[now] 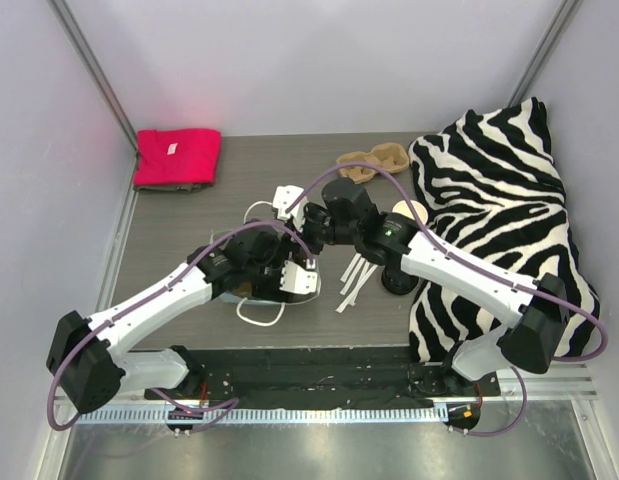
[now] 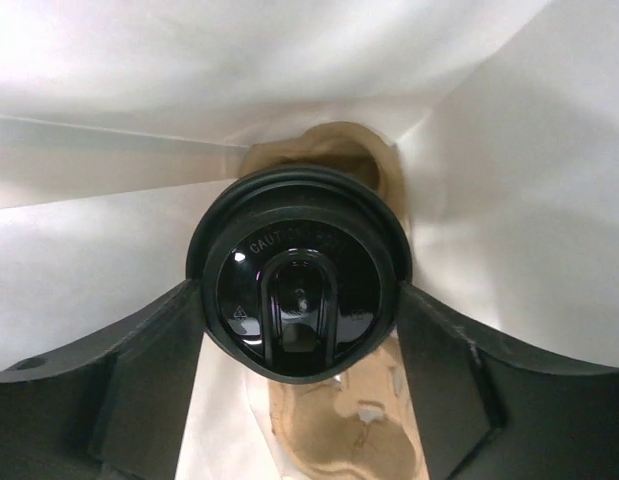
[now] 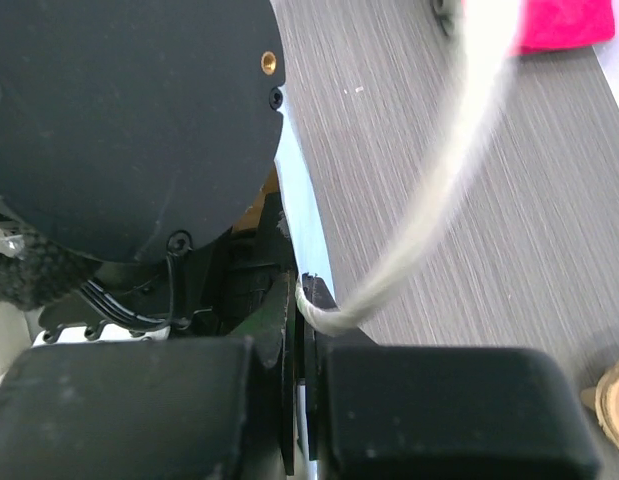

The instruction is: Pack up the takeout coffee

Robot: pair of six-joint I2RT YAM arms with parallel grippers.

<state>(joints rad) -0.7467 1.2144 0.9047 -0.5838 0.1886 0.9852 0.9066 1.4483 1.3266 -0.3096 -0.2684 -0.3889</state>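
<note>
A grey wood-grain table (image 1: 189, 210), boxed in by pale walls, is seen from above. Along the bottom edge of the frame, the two arms rise from a dark base rail. The left arm (image 1: 154, 300) runs from the lower left corner up and to the right. Its white forearm lies nearly flat and its black wrist bends down at centre frame. The right arm (image 1: 469, 275) comes from the lower right, crosses in front of a zebra-striped cloth (image 1: 509, 200) and stretches leftward. The two wrists meet over the middle of the table.

There the left gripper (image 2: 299, 290) sits inside the mouth of a paper bag (image 2: 509, 200), whose pale inner walls fill its wrist view. Its fingers (image 2: 154, 380) stand wide apart on either side of the takeout coffee (image 2: 299, 230), and the lid hides whether they press the cup. The cup is inside the bag with its black lid facing the camera. A brown pulp carrier (image 2: 329, 440) shows behind it, above and below the lid. The right gripper (image 3: 304, 345) is pinched tight on the bag's white handle (image 3: 429, 200), which runs up toward the top right of the right-wrist frame.

Beyond, white strips (image 1: 354, 280) lie just right of centre. A second pulp tray (image 1: 374, 163) rests at upper centre, and a pink cloth (image 1: 177, 158) lies at upper left by the back wall.
</note>
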